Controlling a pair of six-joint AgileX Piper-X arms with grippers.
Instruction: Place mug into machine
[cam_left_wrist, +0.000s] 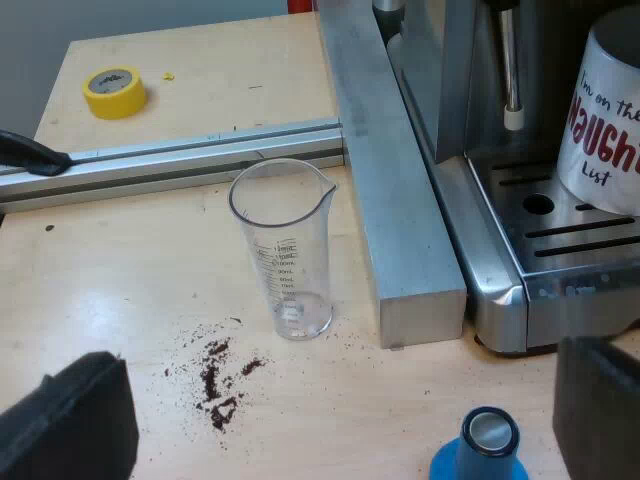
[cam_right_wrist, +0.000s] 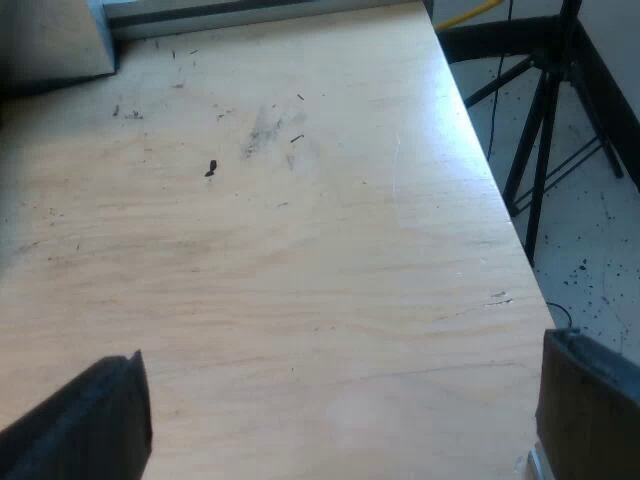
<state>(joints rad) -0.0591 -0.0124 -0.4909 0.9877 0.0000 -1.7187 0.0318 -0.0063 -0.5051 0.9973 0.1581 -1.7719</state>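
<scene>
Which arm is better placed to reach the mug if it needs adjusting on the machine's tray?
Left, probably. The left gripper, open, faces the espresso machine, where the mug stands on the drip tray. The right gripper, also open, hangs over the wooden table near its edge.

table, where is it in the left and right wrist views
Left wrist view: table under the measuring glass, beside the machine.
Right wrist view: table below the right gripper, its edge near black stand legs.
Shared landmark: probably the grey rail across it.
</scene>
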